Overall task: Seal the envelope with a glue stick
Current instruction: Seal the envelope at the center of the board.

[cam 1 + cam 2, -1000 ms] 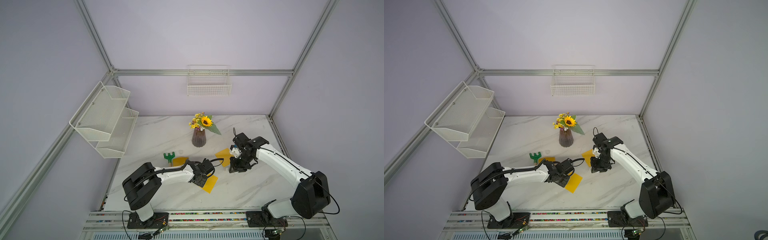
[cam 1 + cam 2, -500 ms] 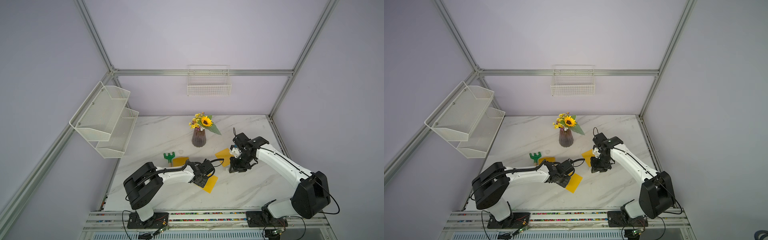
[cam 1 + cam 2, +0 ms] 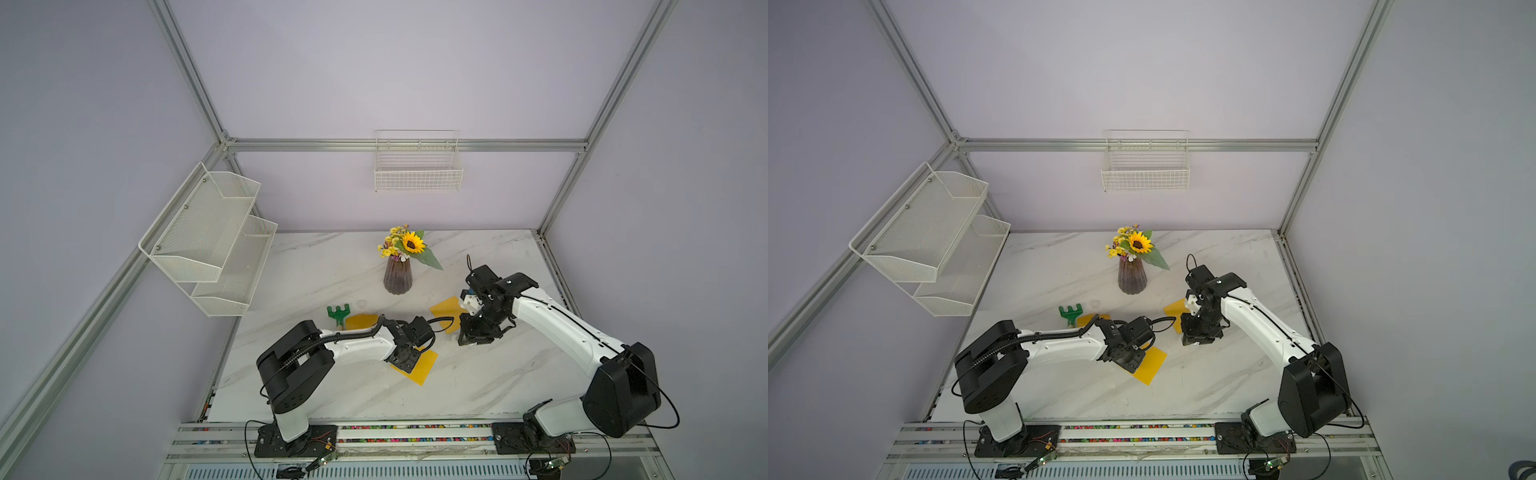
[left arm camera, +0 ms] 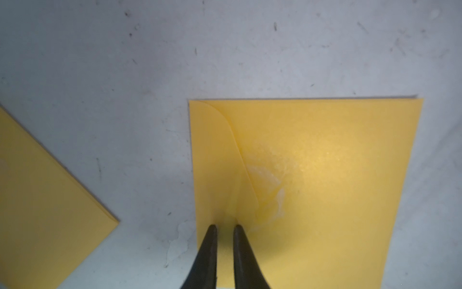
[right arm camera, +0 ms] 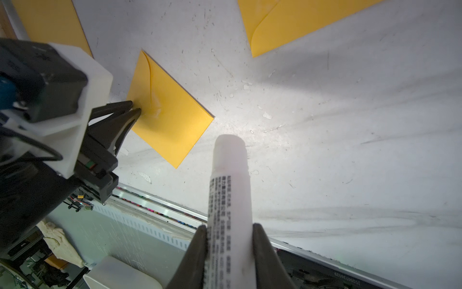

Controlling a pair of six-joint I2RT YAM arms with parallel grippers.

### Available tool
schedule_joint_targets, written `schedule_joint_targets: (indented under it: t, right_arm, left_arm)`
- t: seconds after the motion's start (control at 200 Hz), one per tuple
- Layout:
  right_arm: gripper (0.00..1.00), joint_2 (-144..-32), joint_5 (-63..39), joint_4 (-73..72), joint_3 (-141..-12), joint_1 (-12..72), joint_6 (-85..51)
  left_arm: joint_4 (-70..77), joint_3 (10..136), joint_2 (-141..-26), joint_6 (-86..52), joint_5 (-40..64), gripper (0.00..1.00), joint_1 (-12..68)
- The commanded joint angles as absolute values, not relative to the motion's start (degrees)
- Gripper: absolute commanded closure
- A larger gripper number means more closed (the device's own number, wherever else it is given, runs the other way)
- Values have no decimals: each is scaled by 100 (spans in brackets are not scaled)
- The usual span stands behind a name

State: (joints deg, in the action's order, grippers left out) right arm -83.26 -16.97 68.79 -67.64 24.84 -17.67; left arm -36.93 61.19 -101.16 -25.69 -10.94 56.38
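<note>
envelope (image 4: pixel 325 175) flat, right gripper (image 5: pixel 228 237) gripping glue stick (image 5: pixel 230 175)

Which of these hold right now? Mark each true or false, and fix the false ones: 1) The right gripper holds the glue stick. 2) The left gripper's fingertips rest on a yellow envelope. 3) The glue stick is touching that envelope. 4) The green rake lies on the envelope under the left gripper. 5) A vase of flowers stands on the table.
1) True: the right gripper is shut on the glue stick.
2) True: the left gripper presses its nearly closed tips on the yellow envelope, at the flap.
3) False: the glue stick is held clear of that envelope.
4) False: the green rake lies apart, beside another envelope.
5) True: the vase stands on the table.
</note>
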Motion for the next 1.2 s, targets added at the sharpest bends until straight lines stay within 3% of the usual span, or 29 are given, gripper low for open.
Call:
schedule_joint_targets:
  t: [0.0, 0.47, 1.195]
  right_arm:
    - [100, -8346, -1661, 6941, -6866, 2460, -1758]
    - [100, -8297, -1635, 6956, -6899, 2463, -1775]
    - [100, -8326, -1644, 6969, -6874, 2465, -1758]
  left_arm:
    - [-3563, 6034, -10360, -2555, -1054, 84, 5630]
    - [-3578, 6274, -9875, -2479, -1143, 84, 5594]
    - [-3424, 6233, -10358, -2517, -952, 83, 5563]
